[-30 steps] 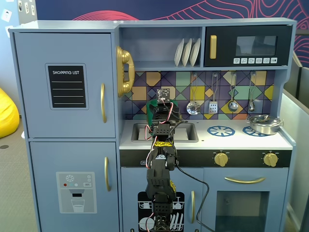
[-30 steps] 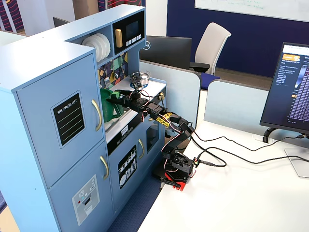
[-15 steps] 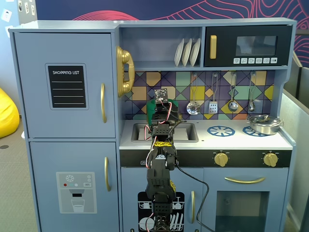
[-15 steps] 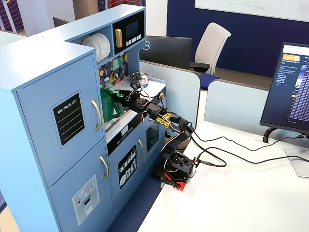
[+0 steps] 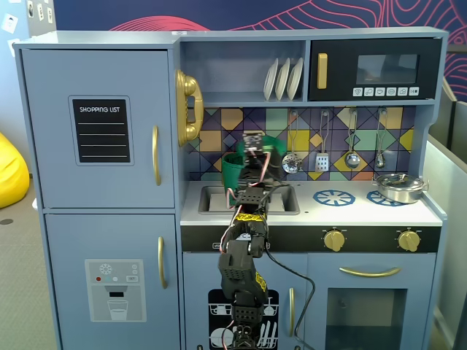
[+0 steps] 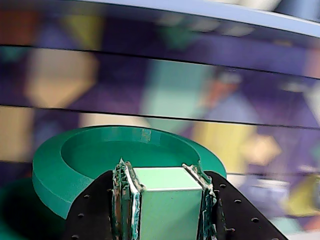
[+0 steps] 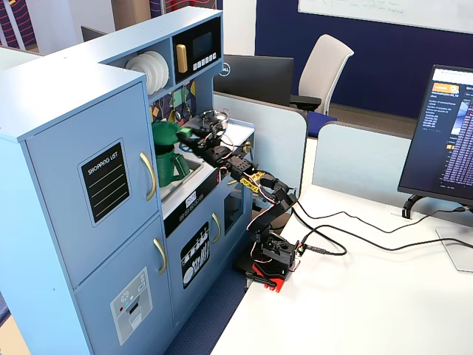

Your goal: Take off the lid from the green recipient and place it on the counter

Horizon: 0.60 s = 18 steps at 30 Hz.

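the tool (image 6: 162, 187) is clamped on the pale green square knob of the green lid (image 6: 100, 150), both fingers (image 6: 122, 195) pressed flat against the knob's sides in the wrist view. the lid is up in the air, tilted, its recessed top facing the camera, with the blurred tile backsplash behind it. in a fixed view the lid (image 5: 273, 146) sits raised above and to the right of the green recipient (image 5: 233, 171), clear of its rim. the recipient stands at the back left of the sink (image 5: 211, 200), open-topped. in the other fixed view the lid (image 7: 168, 133) hangs just above the recipient (image 7: 168, 166).

the arm (image 5: 244, 255) rises from its base in front of the toy kitchen (image 5: 95, 292), folds at the elbow and stretches forward over the counter (image 5: 365, 211) edge, wrist lifted high. its base stands on the white desk (image 7: 355, 310), cables trailing right.

the arm blocks part of the sink and the recipient's right side. in the wrist view only a dark green sliver at bottom left hints at the recipient; the rear of the fingers is cut off by the frame's lower edge.

readable writing: "shopping list" on the black panel (image 5: 101, 131) of the kitchen's upper left door. the yellow sticker on the arm is too small to read.
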{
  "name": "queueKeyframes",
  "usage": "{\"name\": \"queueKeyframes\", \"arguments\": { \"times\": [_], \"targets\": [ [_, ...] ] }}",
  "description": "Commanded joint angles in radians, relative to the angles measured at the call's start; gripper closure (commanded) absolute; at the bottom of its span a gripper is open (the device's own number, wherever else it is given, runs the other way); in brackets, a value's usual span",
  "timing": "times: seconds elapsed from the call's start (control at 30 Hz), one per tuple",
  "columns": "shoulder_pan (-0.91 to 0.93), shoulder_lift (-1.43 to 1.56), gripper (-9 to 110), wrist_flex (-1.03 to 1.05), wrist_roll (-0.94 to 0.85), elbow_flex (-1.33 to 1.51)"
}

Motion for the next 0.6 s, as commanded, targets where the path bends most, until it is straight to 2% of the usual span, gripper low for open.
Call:
{"name": "queueKeyframes", "arguments": {
  "times": [0.0,0.23,0.57],
  "targets": [
    [0.167,0.029,101,-0.014,0.066,-0.069],
    [0.370,-0.015,101,-0.040,0.114,-0.023],
    [0.420,-0.207,101,-0.213,0.106,0.077]
  ]
}}
